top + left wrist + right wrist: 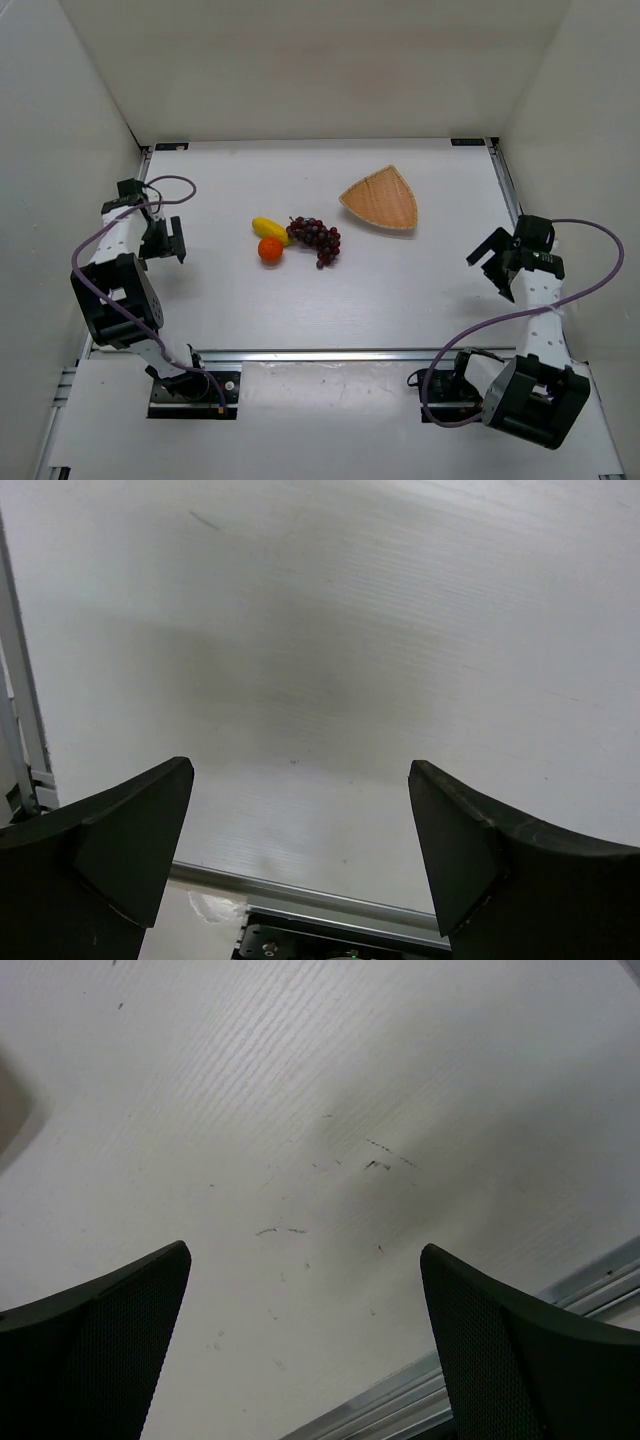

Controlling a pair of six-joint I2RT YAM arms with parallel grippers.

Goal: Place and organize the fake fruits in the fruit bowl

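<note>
Three fake fruits lie together mid-table in the top view: a yellow lemon-like piece [268,228], a round orange [270,250] just in front of it, and a dark purple grape bunch [318,238] to their right. The fruit bowl [381,199], a tan woven shield-shaped dish, sits empty to the right and farther back. My left gripper [167,240] hangs open at the far left, well left of the fruits. My right gripper [493,264] hangs open at the right, in front of and to the right of the bowl. Both wrist views show only bare table between the wide-apart fingers [130,840] [120,1330].
White walls enclose the table on the left, back and right. A metal rail [330,353] runs along the near edge in front of the arm bases. Purple cables loop from each arm.
</note>
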